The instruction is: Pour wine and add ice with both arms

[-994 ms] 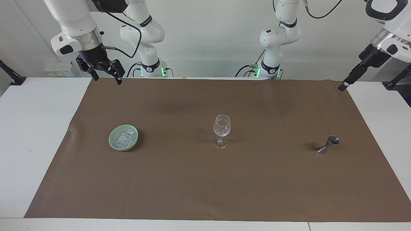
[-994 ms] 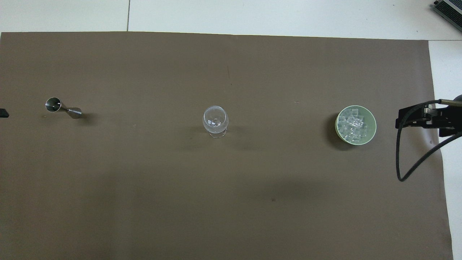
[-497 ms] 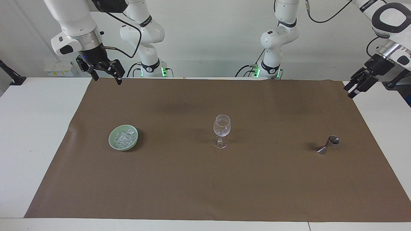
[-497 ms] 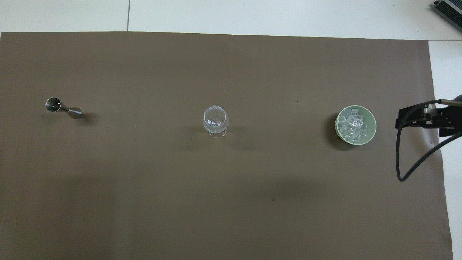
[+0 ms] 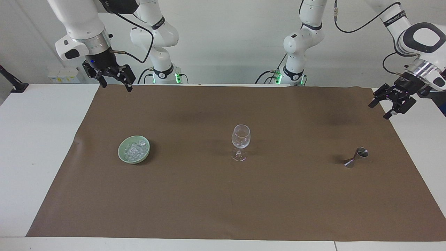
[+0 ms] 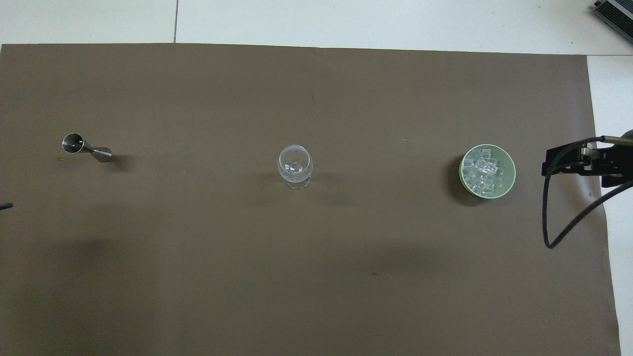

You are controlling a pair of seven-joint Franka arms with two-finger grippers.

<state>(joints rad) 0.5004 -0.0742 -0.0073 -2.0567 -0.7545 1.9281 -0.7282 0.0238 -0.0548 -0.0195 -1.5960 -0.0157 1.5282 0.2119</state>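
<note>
Small clear chunks of ice [image 5: 133,150] [image 6: 483,170] fill a pale green bowl [image 5: 122,156] [image 6: 512,173] toward the right arm's end of the table. A clear stemmed glass [image 5: 240,140] [image 6: 295,164] stands upright mid-mat. A steel jigger [image 5: 356,157] [image 6: 86,148] sits toward the left arm's end. No wine shows. My right gripper [image 5: 116,87] [image 6: 549,164] hangs open over the mat's edge by its arm's base. My left gripper [image 5: 379,111] hangs open over the mat's edge, up in the air near the jigger.
A brown mat [image 5: 223,202] [image 6: 316,277] covers most of the white table [image 5: 38,146]. A black cable [image 6: 559,237] loops down from the right wrist beside the bowl. Both arm bases stand at the table's robot end.
The left gripper has come down and swung in over the mat's edge, turning so that both fingers show spread. The right arm, bowl, glass and jigger have not moved.
</note>
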